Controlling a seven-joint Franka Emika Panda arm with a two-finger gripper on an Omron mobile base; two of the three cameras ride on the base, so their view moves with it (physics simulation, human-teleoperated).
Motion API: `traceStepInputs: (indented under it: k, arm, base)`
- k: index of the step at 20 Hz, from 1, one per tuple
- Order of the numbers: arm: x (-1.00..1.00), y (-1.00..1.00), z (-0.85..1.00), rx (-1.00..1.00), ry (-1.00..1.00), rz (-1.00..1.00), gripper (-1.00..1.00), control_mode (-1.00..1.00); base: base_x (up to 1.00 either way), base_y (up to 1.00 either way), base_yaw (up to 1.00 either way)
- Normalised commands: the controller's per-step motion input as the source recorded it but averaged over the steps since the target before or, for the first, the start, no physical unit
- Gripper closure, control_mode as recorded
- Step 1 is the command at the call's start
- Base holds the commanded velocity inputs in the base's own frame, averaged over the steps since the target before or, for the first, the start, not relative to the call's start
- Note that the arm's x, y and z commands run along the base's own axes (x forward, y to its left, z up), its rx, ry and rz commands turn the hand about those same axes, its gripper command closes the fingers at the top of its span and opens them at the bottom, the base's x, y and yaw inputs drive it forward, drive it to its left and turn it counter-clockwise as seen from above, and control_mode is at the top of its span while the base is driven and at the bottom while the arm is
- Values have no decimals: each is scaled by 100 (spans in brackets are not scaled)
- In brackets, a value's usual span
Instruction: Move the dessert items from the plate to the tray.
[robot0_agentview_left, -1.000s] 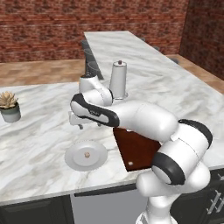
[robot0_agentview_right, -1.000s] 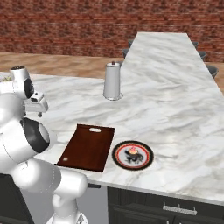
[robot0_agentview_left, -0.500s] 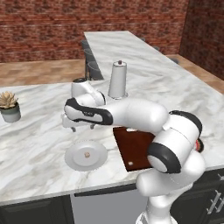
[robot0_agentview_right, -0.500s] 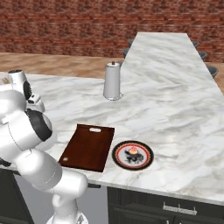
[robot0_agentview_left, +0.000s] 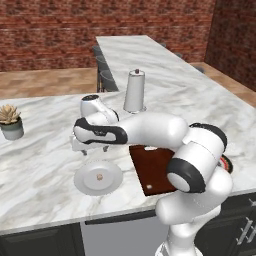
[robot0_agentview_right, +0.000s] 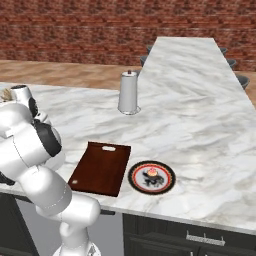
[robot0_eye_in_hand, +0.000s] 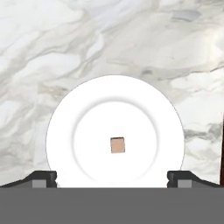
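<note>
Tan and tiny, the morsel sits at the centre of the white plate on the marble counter, beside the tray. Above it hangs the end effector, spread wide and empty. Likely light and crumbly, the morsel wants a gentle pinch across its flat sides.
</note>
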Motion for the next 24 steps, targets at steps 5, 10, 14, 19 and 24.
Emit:
traceStepInputs:
  k: [5, 10, 14, 19, 24]
  arm:
    - [-1, -16, -37, 0, 0, -4, -100, -100]
    - [0, -7, -29, 0, 0, -5, -100, -100]
    - [0, 0, -22, 0, 2, -4, -100, -100]
    - [0, 0, -18, 0, 3, -2, -100, -100]
    - [0, 0, -16, 0, 6, -1, -100, -100]
  base:
    - [0, 0, 0]
    - [0, 0, 0]
    - [0, 0, 0]
    - [0, 0, 0]
    - [0, 0, 0]
